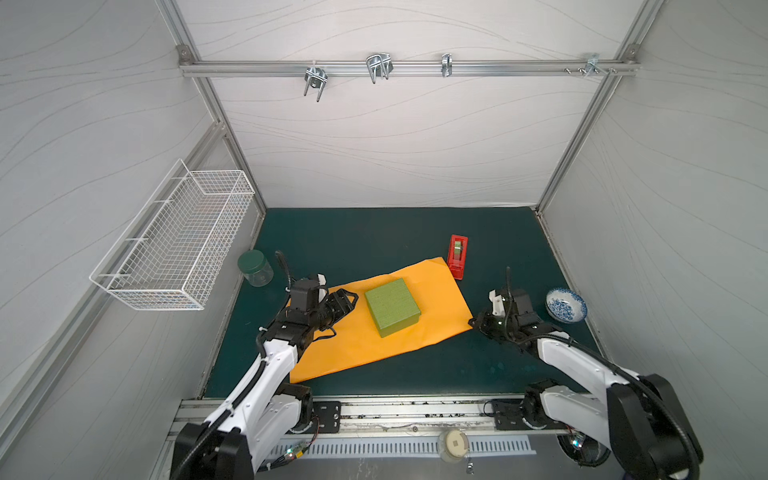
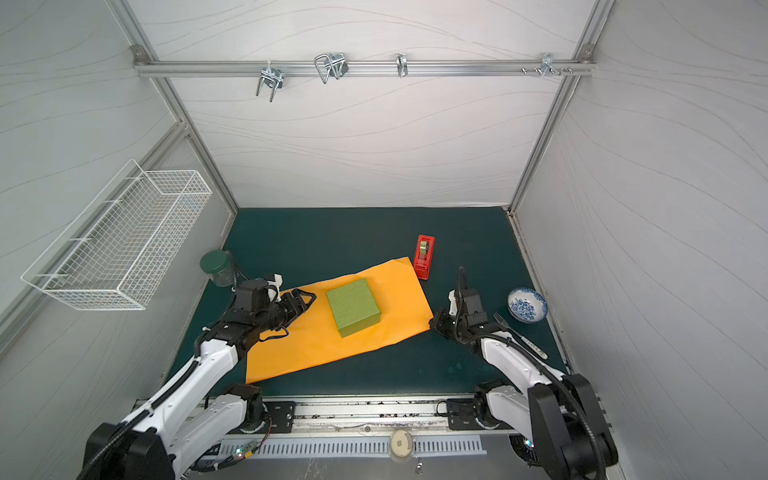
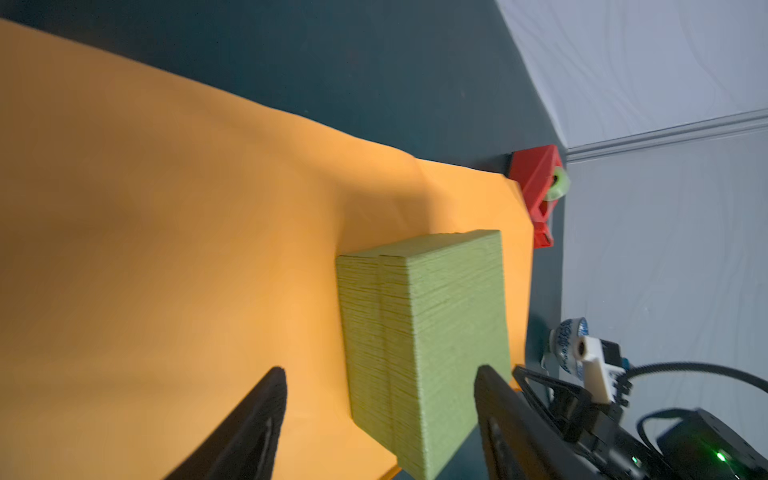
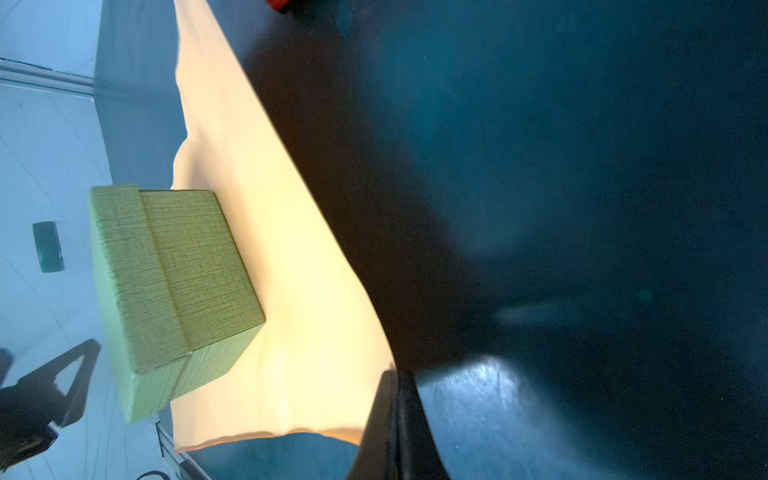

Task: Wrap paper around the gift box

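You get no legible txt, nos. or brand marks here. Dark specks on the narrow red plastic tape dispenser [image 1: 457, 257] & on the pale fork handle [image 2: 535, 350] are too small to read.

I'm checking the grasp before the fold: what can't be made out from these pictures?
- Whether paper sits between the shut right gripper's jaws: right wrist view, they hide that corner.
- Paper's left edge: both top views, left arm covers it.
- Tape dispenser: right wrist view, picture's edge cuts it off.
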Robot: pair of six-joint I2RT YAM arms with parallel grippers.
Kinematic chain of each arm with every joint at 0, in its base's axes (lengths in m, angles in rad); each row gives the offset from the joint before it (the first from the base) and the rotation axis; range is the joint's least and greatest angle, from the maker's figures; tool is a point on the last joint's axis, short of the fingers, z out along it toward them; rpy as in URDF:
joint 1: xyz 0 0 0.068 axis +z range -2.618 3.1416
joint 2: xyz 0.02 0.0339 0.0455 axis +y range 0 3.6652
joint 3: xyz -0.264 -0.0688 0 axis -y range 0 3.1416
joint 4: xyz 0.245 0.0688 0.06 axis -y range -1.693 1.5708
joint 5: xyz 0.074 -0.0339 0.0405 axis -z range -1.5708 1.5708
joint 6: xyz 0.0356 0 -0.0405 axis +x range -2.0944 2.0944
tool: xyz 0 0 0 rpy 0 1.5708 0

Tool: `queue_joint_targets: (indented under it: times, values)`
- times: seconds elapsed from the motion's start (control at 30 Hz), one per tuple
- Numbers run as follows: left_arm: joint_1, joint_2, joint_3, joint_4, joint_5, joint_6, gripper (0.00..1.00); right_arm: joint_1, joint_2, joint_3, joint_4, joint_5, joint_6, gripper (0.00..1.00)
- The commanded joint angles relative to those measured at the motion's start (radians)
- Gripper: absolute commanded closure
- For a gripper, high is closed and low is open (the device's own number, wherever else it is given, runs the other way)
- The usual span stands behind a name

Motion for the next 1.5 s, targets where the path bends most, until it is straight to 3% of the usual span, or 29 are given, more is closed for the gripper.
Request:
queue_joint_targets:
  times: [0.0, 0.37, 0.53, 0.77, 0.97, 1.1, 1.37, 1.4, 1.47]
  values:
    - [0.001, 0.124, 0.056, 0.089, -0.033, -0.013, 0.29, -0.010, -0.076, -0.010, -0.111, -0.001, -0.019, 1.00]
    - [-0.001, 0.526, 0.190, 0.215, -0.043, 0.008, 0.44, -0.021, -0.244, -0.052, -0.258, -0.001, -0.009, 1.00]
    - [-0.040, 0.658, 0.247, 0.236, -0.037, 0.028, 0.46, -0.012, -0.382, -0.079, -0.349, 0.006, 0.023, 1.00]
    - [-0.086, 0.722, 0.254, 0.270, -0.027, 0.018, 0.47, 0.041, -0.508, -0.086, -0.472, 0.035, 0.064, 1.00]
    - [-0.111, 0.689, 0.244, 0.273, -0.013, 0.006, 0.46, 0.143, -0.590, -0.087, -0.540, 0.176, 0.122, 0.98]
    - [-0.113, 0.602, 0.235, 0.228, -0.028, 0.015, 0.43, 0.140, -0.575, -0.050, -0.527, 0.266, 0.098, 0.88]
    - [-0.113, 0.324, 0.166, 0.132, -0.077, 0.039, 0.33, 0.059, -0.410, 0.096, -0.460, 0.356, -0.056, 0.48]
    - [-0.113, 0.296, 0.154, 0.119, -0.071, 0.047, 0.32, 0.060, -0.409, 0.108, -0.434, 0.339, -0.088, 0.43]
    - [-0.113, 0.242, 0.132, 0.103, -0.046, 0.057, 0.31, 0.080, -0.394, 0.114, -0.334, 0.242, -0.140, 0.21]
